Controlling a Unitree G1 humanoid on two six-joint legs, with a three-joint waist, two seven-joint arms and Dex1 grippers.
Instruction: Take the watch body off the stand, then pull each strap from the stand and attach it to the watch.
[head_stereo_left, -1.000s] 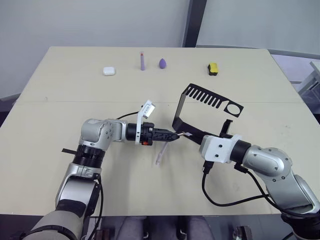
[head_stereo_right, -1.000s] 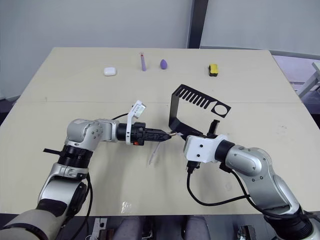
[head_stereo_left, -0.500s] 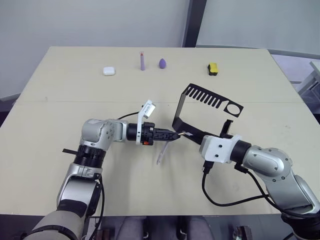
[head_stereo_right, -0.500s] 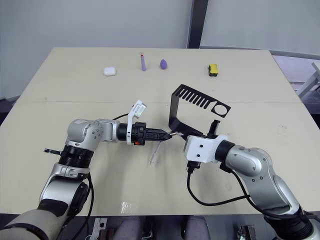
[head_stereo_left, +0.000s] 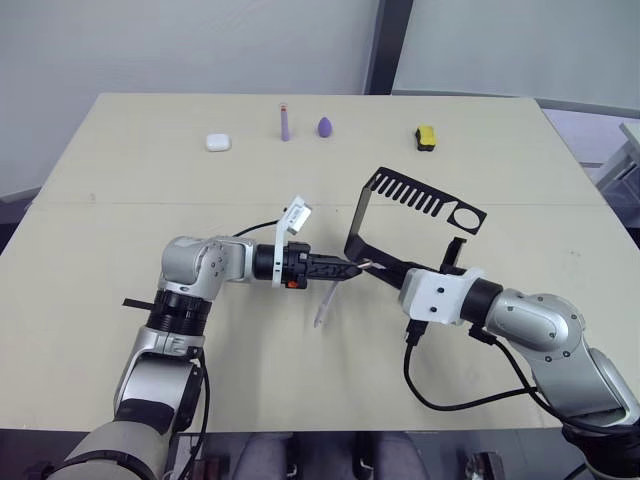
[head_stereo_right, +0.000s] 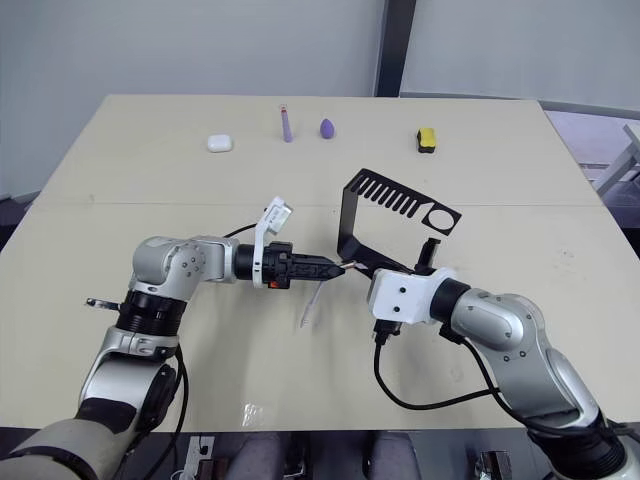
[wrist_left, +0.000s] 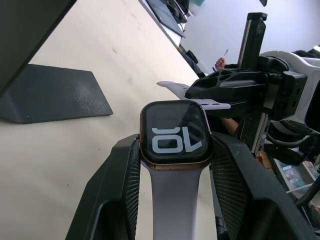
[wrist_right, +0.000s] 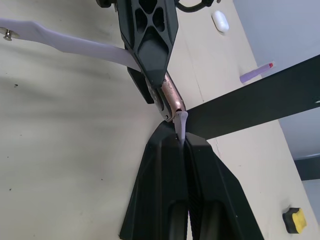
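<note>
One strap (wrist_left: 172, 200) is already on the watch (wrist_left: 176, 134), which the left end effector (wrist_left: 175, 165) pinches above the desk (head_stereo_left: 150, 150), off the stand (head_stereo_left: 400, 215). The right end effector (wrist_right: 181, 142), pressed together on the second strap (wrist_right: 181, 122), brings its tip against the watch's free edge. Seating that strap looks like all that's left.

1. The table (head_stereo_left: 120, 180) is lit evenly and brightly from above.
2. Soft, short shadows are cast under the stand (head_stereo_left: 400, 215).
3. The head views are rendered sharp.
4. In the left wrist view, the background and the watch (wrist_left: 175, 132) are both sharp.
</note>
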